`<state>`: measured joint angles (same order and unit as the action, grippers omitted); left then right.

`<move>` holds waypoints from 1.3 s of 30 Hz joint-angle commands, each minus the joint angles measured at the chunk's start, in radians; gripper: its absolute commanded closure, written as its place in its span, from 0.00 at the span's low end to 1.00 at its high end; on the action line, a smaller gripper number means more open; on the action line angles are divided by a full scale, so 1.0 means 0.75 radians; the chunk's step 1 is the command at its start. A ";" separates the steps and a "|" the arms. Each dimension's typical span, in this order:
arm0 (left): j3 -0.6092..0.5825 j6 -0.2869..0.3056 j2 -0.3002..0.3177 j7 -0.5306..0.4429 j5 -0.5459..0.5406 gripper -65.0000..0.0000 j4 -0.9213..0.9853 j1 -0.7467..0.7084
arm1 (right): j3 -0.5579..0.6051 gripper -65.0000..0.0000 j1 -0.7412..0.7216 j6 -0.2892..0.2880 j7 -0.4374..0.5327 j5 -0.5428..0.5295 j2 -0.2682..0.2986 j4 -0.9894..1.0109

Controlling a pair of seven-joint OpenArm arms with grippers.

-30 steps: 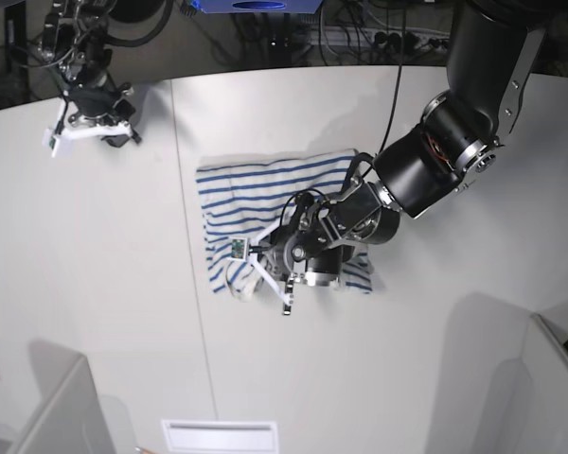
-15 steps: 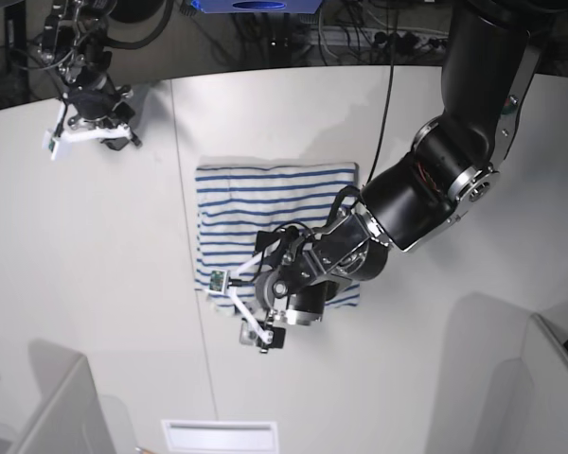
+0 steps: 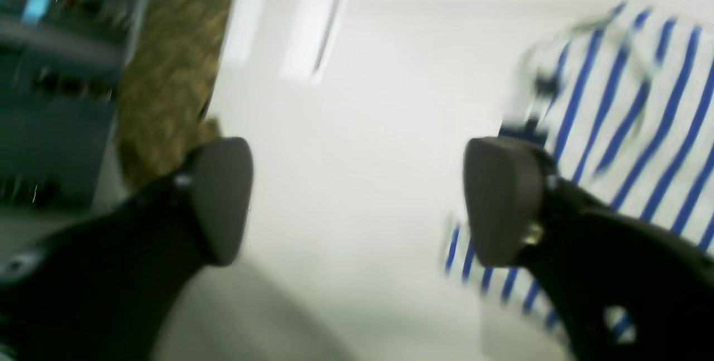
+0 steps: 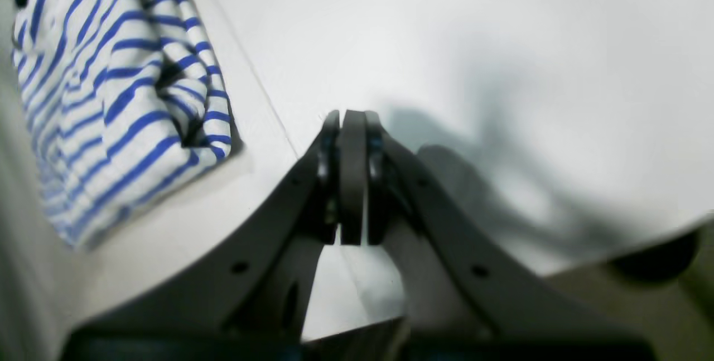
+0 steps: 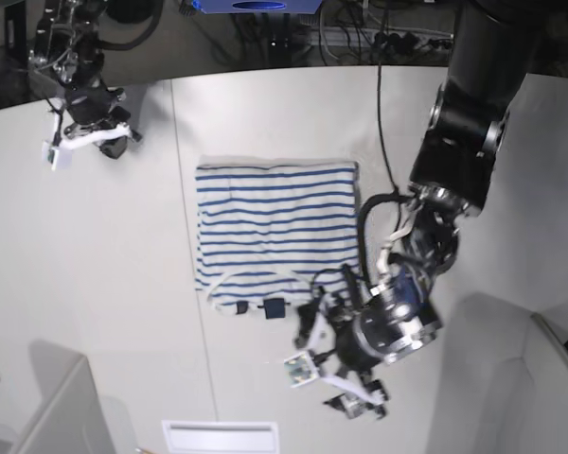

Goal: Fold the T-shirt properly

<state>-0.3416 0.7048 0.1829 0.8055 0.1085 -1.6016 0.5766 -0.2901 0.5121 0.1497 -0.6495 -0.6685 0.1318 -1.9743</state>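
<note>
The T-shirt [image 5: 275,227], white with thin blue stripes, lies folded in a rough rectangle at the middle of the table, with a small dark tag [image 5: 275,307] at its near edge. My left gripper [image 5: 328,388] hovers in front of that edge, off the cloth and open. In the left wrist view its fingers [image 3: 223,199] stand wide apart over bare table, and the T-shirt [image 3: 641,99] is off to the right. My right gripper [image 5: 74,144] is at the far left of the table, away from the shirt. Its fingertips [image 4: 351,177] are shut on nothing, and the T-shirt [image 4: 111,87] shows at the upper left.
A seam [image 5: 191,284] runs front to back across the white table, just left of the shirt. A white slotted plate [image 5: 220,435] sits at the front edge. Grey bins stand at the front left [image 5: 57,416] and front right [image 5: 549,378]. Cables lie behind the table.
My left gripper has let go of the shirt's near edge, opened, and drawn back toward the front of the table. The shirt now lies flatter. The right arm has barely moved.
</note>
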 commanded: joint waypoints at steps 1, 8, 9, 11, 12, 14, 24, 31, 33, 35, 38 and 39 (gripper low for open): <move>0.078 -0.009 0.044 -0.026 0.002 0.36 -0.130 -0.035 | -0.011 1.00 0.016 -0.055 0.024 0.043 -0.003 -0.024; 0.530 -0.009 0.199 -0.318 -0.013 1.00 -0.494 -0.651 | -0.013 1.00 0.157 -0.317 0.380 0.377 -0.091 -0.028; 0.575 -0.009 0.211 -0.388 -0.013 1.00 -0.492 -0.723 | -0.013 1.00 0.175 -0.342 0.439 0.418 -0.103 -0.028; 0.659 -0.009 0.222 -0.512 -0.013 1.00 -0.492 -0.874 | -0.013 1.00 0.214 -0.368 0.538 0.481 -0.107 -0.024; 0.704 -0.009 0.226 -0.576 -0.017 1.00 -0.494 -0.944 | -0.011 1.00 0.239 -0.368 0.585 0.512 -0.107 -0.024; 0.812 -0.009 0.230 -0.713 -0.076 1.00 -0.490 -1.081 | -0.009 1.00 0.280 -0.368 0.671 0.547 -0.107 -0.024; 1.123 -0.009 0.224 -1.437 -0.367 1.00 -0.378 -1.672 | -0.015 1.00 0.531 -0.368 0.996 0.557 -0.107 -0.022; 1.130 -0.009 0.228 -1.955 -0.187 1.00 0.093 -1.864 | -0.095 1.00 0.728 -0.368 1.008 0.559 -0.107 -0.006; 1.121 -0.009 0.228 -2.075 -0.123 1.00 0.256 -1.895 | -0.113 1.00 0.785 -0.368 0.984 0.559 -0.107 0.011; 1.119 -0.009 0.224 -2.155 -0.099 1.00 0.416 -1.905 | -0.101 1.00 0.855 -0.368 0.900 0.559 -0.107 0.009; 1.119 -0.009 0.222 -2.167 -0.095 1.00 0.606 -1.907 | -0.077 1.00 0.941 -0.368 0.675 0.559 -0.105 0.015; 1.119 -0.009 0.222 -2.174 -0.090 1.00 0.674 -1.907 | -0.068 1.00 0.957 -0.368 0.587 0.559 -0.099 0.019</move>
<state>0.4919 0.6930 0.3363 -0.8001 0.0536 -1.0889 -0.8345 -0.3378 1.2148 -0.1276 -0.2485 -0.2535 0.0498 -1.9476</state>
